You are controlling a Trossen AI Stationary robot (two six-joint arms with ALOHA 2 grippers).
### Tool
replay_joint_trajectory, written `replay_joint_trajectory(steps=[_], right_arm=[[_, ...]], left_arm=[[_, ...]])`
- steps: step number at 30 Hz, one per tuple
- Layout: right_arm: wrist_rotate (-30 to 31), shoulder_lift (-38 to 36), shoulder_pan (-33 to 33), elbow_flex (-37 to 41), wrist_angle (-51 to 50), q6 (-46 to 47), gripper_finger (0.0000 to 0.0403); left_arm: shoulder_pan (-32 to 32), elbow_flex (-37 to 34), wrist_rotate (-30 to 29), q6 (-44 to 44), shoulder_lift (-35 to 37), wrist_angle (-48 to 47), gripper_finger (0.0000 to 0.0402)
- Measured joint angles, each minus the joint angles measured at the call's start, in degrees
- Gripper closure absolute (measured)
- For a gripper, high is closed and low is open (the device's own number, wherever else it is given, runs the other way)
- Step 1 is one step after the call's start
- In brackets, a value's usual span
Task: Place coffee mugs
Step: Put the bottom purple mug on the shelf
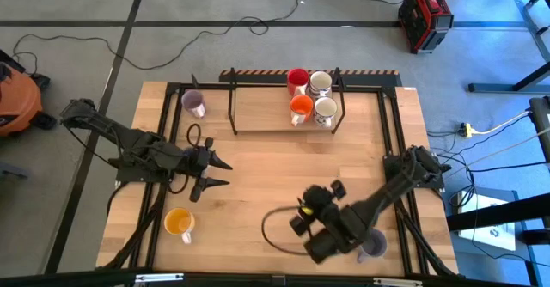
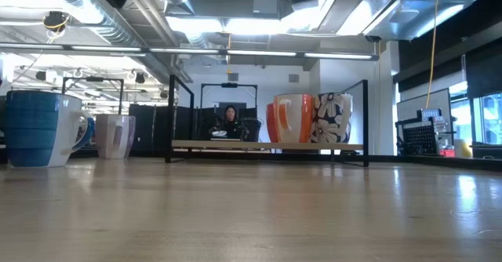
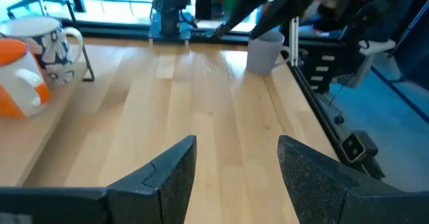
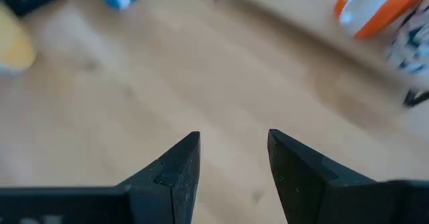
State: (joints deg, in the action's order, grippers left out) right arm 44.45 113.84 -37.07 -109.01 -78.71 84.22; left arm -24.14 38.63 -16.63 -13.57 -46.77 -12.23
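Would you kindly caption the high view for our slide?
Four mugs stand on the rack; both grippers, left and right, hover open, empty.

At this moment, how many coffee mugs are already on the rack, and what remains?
Four mugs stand on the rack: red mug, white mug, orange mug, patterned white mug. Nothing is in hand: the left gripper and right gripper are both open and empty over bare table. Left on the table: lilac mug, yellow-orange mug, a blue mug by the left arm, and a greyish mug by the right arm.
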Motion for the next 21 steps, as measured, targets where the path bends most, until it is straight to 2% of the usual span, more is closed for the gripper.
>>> replay_joint_trajectory(steps=[8,15,21], right_arm=[[-4.43,0.05,-6.99,0.00,-0.49,6.48,0.0240],[-11.09,0.05,-12.49,0.00,-0.56,14.45,0.0240],[-20.66,0.08,-16.39,0.00,2.59,20.80,0.0240]], left_arm=[[0.00,0.00,0.05,-1.49,-2.52,0.95,0.0197],[0.00,0.00,-0.46,-2.79,-2.79,2.50,0.0197],[0.00,0.00,-0.82,-2.81,-2.79,2.43,0.0197]])
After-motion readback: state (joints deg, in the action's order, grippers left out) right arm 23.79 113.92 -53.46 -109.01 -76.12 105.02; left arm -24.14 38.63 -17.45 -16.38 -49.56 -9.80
